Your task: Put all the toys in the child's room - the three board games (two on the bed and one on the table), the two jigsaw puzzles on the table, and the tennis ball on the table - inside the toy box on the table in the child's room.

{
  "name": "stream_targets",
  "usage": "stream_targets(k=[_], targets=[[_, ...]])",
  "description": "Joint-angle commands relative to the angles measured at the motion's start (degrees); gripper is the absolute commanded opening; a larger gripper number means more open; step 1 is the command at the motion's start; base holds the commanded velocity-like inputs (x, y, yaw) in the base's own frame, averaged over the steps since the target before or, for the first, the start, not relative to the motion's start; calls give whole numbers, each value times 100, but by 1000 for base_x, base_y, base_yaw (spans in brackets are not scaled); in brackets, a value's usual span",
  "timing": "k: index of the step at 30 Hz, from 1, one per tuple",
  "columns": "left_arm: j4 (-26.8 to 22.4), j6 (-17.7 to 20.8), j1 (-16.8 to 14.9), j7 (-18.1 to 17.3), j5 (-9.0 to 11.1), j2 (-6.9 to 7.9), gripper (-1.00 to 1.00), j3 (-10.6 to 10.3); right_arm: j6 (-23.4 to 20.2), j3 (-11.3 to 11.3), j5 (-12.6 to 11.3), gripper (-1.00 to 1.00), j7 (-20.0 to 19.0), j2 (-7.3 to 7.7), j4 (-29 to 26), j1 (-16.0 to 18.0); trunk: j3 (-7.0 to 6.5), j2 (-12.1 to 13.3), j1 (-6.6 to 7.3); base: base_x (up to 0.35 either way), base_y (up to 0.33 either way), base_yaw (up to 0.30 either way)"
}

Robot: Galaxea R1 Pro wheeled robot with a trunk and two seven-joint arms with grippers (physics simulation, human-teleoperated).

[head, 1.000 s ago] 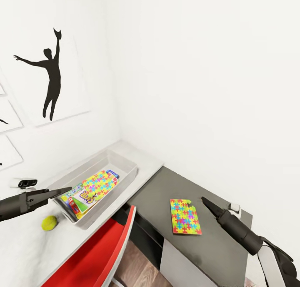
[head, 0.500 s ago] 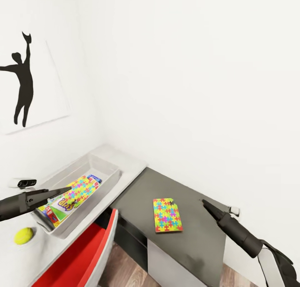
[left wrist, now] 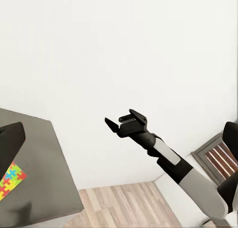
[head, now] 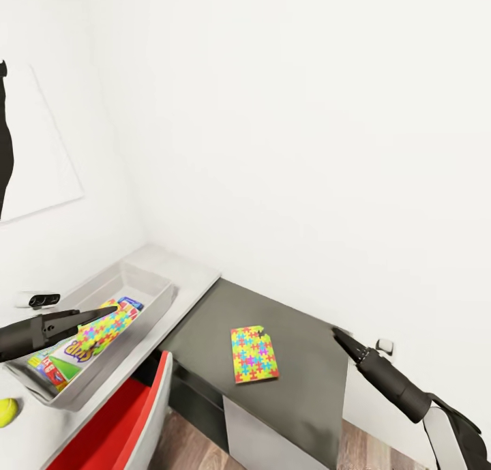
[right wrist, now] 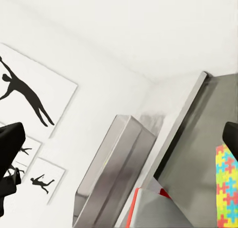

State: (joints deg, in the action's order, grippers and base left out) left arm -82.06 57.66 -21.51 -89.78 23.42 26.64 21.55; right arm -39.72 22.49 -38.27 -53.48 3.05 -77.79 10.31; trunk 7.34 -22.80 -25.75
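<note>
translucent plastic toy box, matt dark grey top, wood-plank floor.

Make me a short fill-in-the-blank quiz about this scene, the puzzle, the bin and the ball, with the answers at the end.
1. The loose jigsaw puzzle lies flat on the ______ grey top.
2. The tennis ball rests on the pale table, ______ the toy box.
3. The chair pushed against the table is ______ in colour.
4. The second puzzle sheet lies ______ the toy box.

Missing words: dark; outside; red; inside
</note>
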Motion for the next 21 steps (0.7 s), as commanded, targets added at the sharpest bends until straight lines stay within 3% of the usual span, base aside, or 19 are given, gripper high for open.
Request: stream_targets(k=[1,21], targets=[[-2,61,-4,-22,-4,2,100,1,-36,15,-22,100,-5,-2,3,6,5,-12,-4,0,-1,-208],[-3,61,-3,-22,-4,-1,100,-2,-53,283,-22,100,-20,2,22,6,-142,-12,-4,0,0,-209]])
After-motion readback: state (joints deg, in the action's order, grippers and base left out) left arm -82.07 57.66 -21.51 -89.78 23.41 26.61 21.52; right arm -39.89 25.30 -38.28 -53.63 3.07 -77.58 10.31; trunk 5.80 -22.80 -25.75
